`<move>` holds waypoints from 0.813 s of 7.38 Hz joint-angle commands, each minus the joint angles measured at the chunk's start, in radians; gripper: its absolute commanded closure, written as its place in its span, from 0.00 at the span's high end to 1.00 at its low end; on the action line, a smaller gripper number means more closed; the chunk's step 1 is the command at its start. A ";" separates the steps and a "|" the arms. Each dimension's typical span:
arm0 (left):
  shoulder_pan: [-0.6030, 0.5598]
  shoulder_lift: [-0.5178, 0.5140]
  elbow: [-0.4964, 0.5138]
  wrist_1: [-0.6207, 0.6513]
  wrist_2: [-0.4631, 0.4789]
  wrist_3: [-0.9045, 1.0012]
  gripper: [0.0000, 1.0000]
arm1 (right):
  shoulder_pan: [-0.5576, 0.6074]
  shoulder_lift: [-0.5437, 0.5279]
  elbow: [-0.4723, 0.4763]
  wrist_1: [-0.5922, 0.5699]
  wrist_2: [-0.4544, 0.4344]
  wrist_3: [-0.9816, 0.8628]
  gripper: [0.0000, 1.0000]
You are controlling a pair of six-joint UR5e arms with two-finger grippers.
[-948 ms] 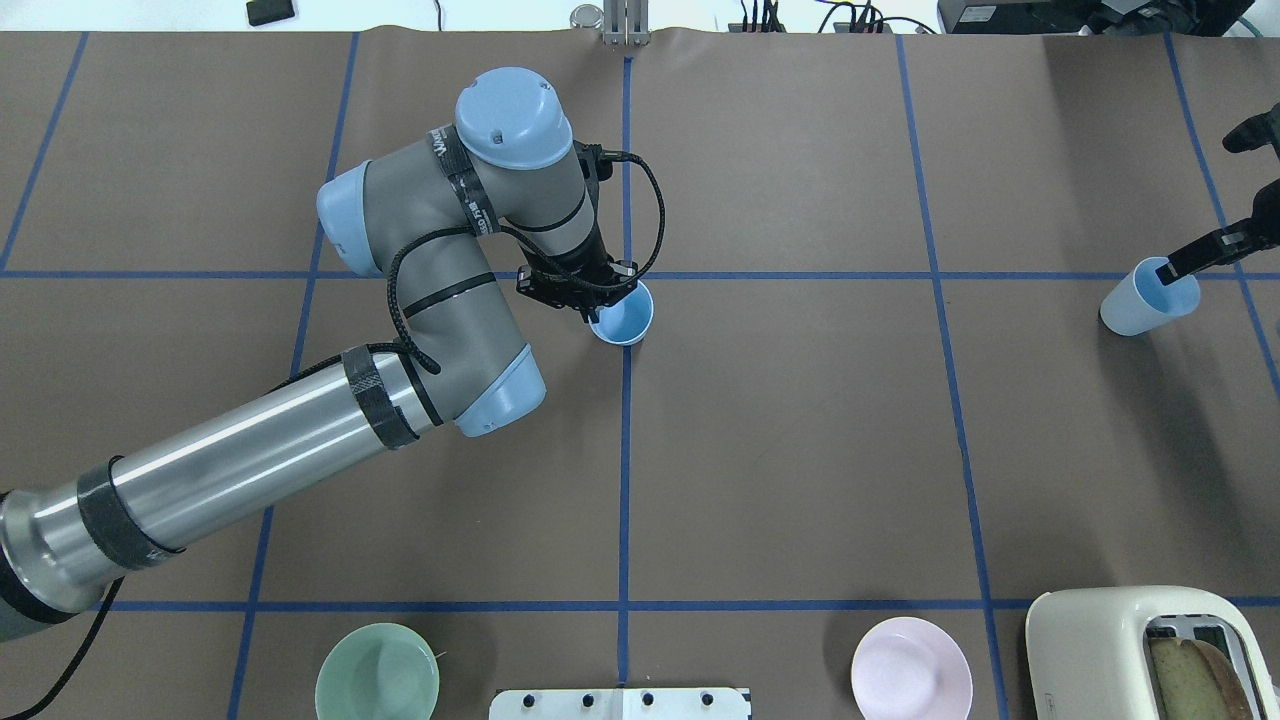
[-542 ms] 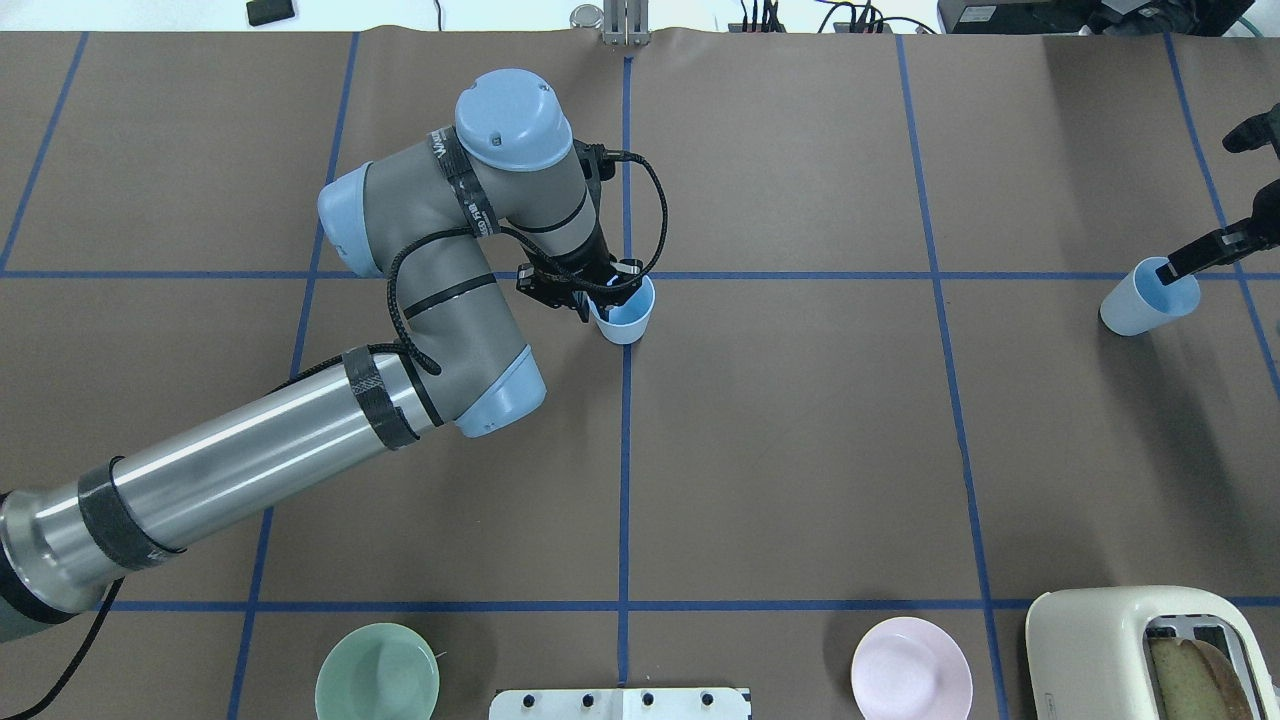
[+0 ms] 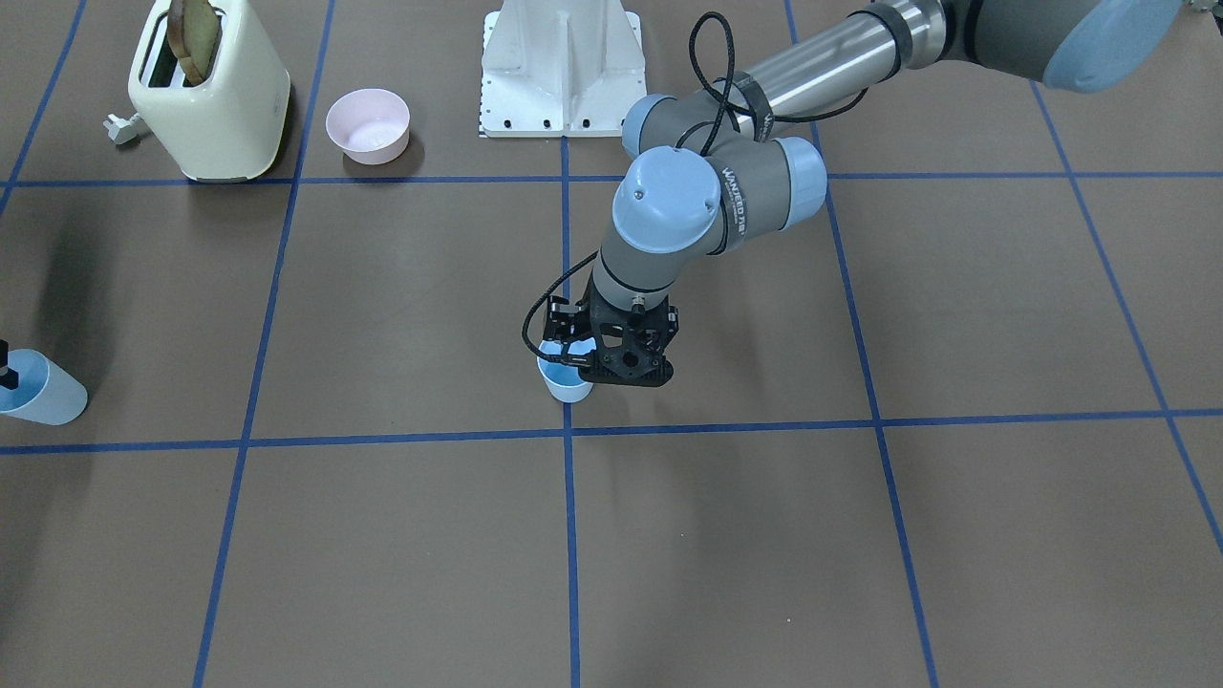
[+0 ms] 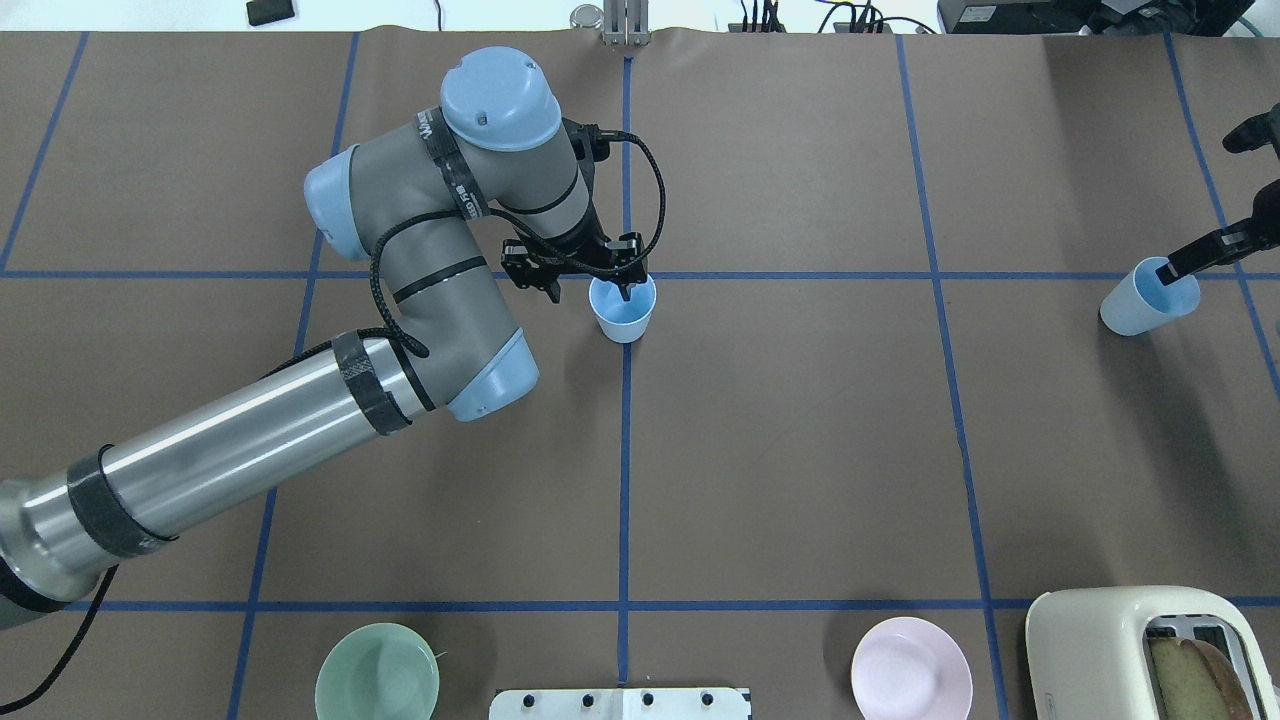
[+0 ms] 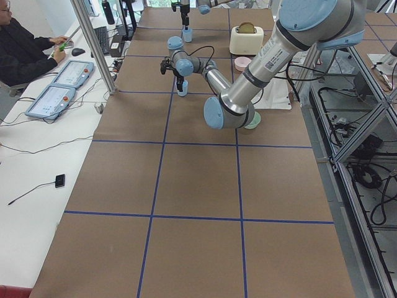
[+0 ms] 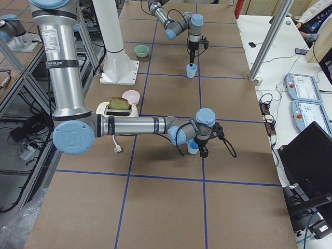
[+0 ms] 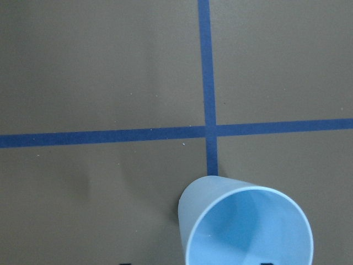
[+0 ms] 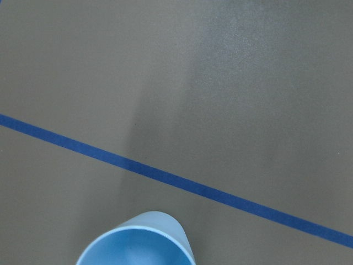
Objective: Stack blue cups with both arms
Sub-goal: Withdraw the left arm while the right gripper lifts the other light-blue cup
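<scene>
One blue cup point(image 4: 622, 312) stands upright at the table's middle, on a blue tape line; it also shows in the front view point(image 3: 566, 382) and the left wrist view point(image 7: 248, 226). My left gripper point(image 4: 590, 292) is open and straddles its near rim, one finger inside and one outside. The fingertips point(image 7: 268, 263) barely show at the wrist view's bottom edge. The second blue cup point(image 4: 1148, 298) is at the far right, also seen in the front view point(image 3: 40, 390). My right gripper point(image 4: 1172, 268) is open at its rim. The right wrist view shows only the cup's top point(image 8: 138, 243).
A pale green bowl point(image 4: 377, 672), a pale pink bowl point(image 4: 911, 668) and a cream toaster point(image 4: 1120, 640) with bread stand along the near edge, beside the white base stand point(image 4: 620, 703). Operators sit at a side bench point(image 5: 25, 53).
The left gripper tilted the middle cup, set it upright and opened its fingers. The left wrist moved slightly up and away. The right gripper and its cup have not moved.
</scene>
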 commanded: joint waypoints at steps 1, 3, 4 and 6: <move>-0.095 0.026 -0.051 0.010 -0.111 0.010 0.88 | 0.000 -0.007 0.000 -0.001 0.001 -0.001 0.99; -0.199 0.112 -0.120 0.016 -0.176 0.092 0.92 | -0.002 -0.030 -0.003 0.001 -0.002 -0.026 0.97; -0.235 0.134 -0.121 0.024 -0.205 0.131 0.92 | -0.003 -0.034 -0.003 0.001 0.000 -0.036 0.90; -0.292 0.161 -0.137 0.042 -0.254 0.183 0.92 | -0.018 -0.020 -0.003 -0.001 -0.003 -0.032 0.60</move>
